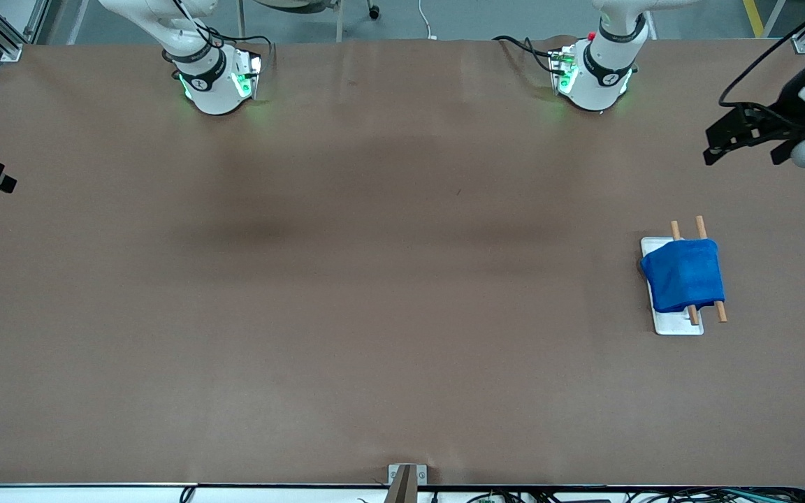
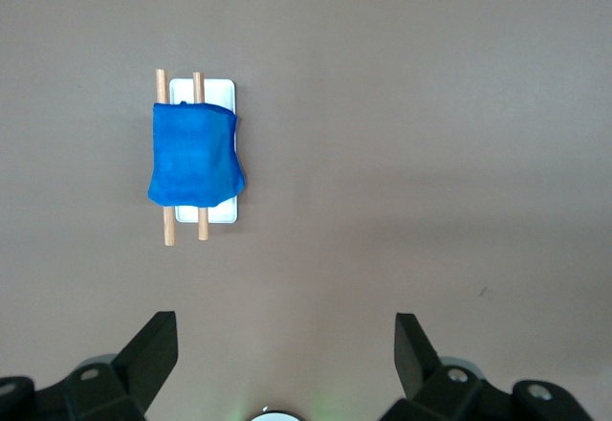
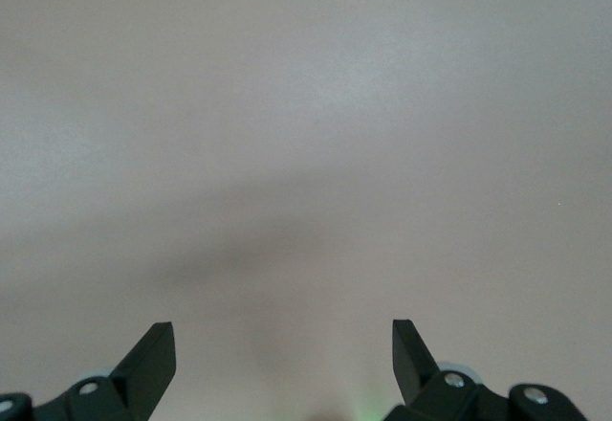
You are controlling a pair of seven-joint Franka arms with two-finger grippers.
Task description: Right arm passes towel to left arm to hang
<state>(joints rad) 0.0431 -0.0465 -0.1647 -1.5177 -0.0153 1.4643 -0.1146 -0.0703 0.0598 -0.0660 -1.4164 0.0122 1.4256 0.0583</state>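
Front view, towel (image 1: 683, 274) draped over rack (image 1: 678, 325), left tool (image 2: 285, 344) released, right tool (image 3: 283, 344) seemingly released over table (image 1: 346, 293).

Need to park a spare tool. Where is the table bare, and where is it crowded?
Bare brown table runs from the right arm's base down to the front edge. The only crowded spot is toward the left arm's end: the blue towel draped over two wooden rods on a white stand. The left claw hangs open above that end; the right claw is open over bare table.
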